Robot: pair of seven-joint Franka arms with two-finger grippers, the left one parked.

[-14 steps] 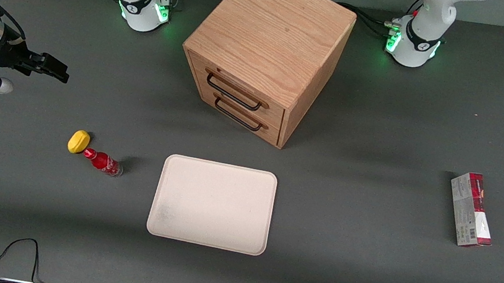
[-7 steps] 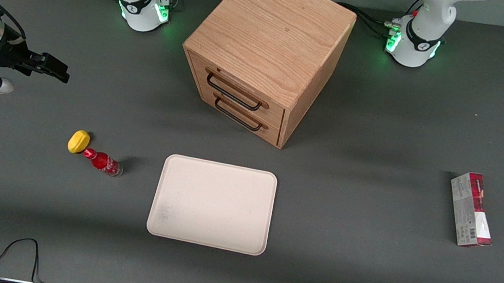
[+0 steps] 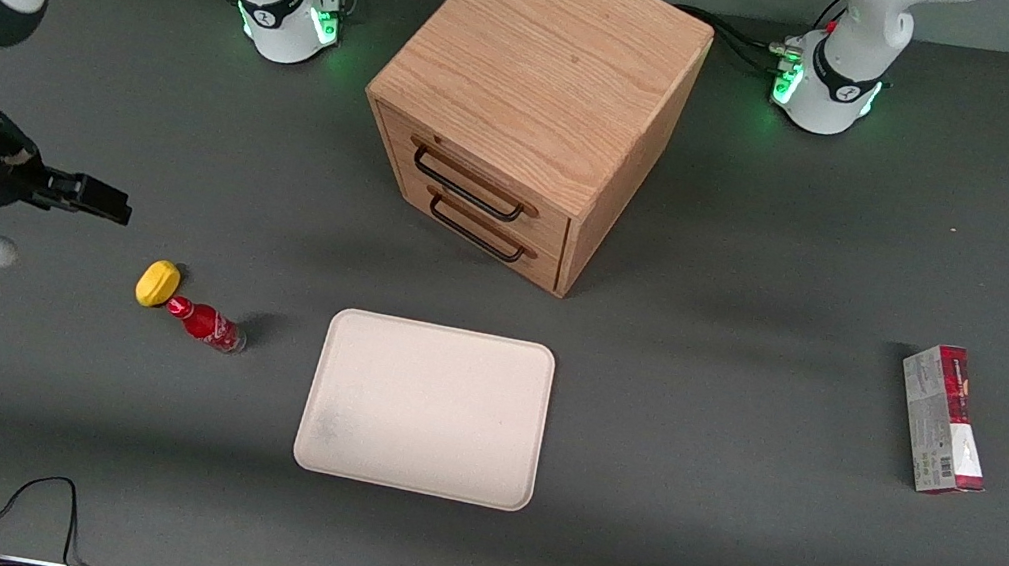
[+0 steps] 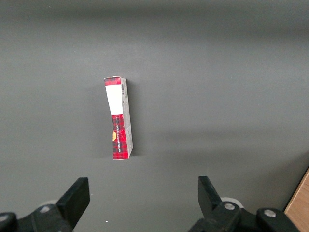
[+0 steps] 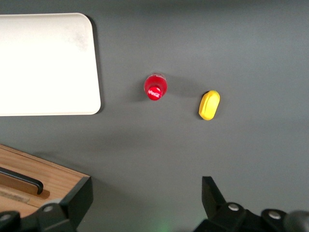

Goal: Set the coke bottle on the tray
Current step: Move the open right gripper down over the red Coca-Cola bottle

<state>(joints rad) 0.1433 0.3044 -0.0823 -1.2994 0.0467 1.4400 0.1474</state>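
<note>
My pincer (image 3: pixel 104 200) hangs over bare bench (image 3: pixel 690 515), fingers spread wide, with nothing between it and the coke bottle (image 3: pixel 205 324). Reading the clock from the bottle in the front view, twelve pointing away from the camera: a yellow lump (image 3: pixel 158 284) sits just beside it at ten, narrowing that flank. The tray (image 3: pixel 426 409) lies near at four, low-rimmed. The drawer cabinet (image 3: pixel 533 105) stands tall at one, well apart. Six through nine is open bench.
</note>
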